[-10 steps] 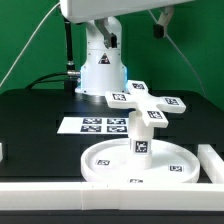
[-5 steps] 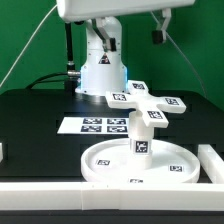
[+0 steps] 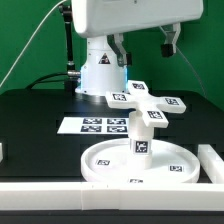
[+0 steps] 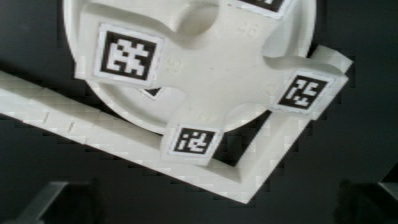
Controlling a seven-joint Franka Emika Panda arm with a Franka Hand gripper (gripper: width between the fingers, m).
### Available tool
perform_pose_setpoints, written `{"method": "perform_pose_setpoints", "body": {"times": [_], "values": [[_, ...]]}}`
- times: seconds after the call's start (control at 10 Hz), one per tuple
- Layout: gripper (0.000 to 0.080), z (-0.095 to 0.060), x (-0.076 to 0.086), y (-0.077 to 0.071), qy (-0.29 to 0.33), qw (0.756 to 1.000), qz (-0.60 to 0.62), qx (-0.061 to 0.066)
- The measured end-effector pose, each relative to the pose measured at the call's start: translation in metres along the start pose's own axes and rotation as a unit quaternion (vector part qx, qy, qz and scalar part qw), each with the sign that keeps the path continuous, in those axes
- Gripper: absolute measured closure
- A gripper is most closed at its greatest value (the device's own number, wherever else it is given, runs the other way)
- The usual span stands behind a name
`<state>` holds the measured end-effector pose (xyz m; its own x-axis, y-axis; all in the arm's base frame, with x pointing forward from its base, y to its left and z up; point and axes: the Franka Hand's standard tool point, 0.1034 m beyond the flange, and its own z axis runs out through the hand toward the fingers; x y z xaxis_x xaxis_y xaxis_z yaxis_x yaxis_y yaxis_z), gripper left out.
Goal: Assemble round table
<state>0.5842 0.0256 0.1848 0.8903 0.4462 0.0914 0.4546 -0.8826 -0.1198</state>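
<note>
Centrally, the round disc (image 3: 108, 160) lies flat on the black table (image 3: 30, 120), just beside the white bar (image 3: 40, 188). The leg (image 3: 141, 140) stands upright at its middle, capped by the cross-shaped piece (image 3: 146, 100). I judge all parts stacked; whether the joints are tight I cannot tell. My gripper (image 3: 144, 45) hangs well above, fingers spread, empty. The marker board (image 3: 92, 125) lies behind.

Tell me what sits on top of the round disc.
The short leg stands upright at the middle of the round disc; nothing else rests on it. The leg's base covers the disc's centre, so how they join cannot be seen.
</note>
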Motion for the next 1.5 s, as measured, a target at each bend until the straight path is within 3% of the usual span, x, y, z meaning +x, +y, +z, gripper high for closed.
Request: {"method": "perform_pose_setpoints", "body": {"times": [0.4, 0.8, 1.0, 1.5], "values": [[0.0151, 0.028, -0.002, -0.015, -0.017, 0.989, -0.144, 0.014], [0.0151, 0.030, -0.003, -0.013, -0.017, 0.989, -0.147, 0.013], [0.0151, 0.044, -0.008, -0.015, -0.025, 0.984, -0.175, 0.022], [0.0151, 0.058, -0.015, -0.015, -0.034, 0.980, -0.193, 0.030]]}}
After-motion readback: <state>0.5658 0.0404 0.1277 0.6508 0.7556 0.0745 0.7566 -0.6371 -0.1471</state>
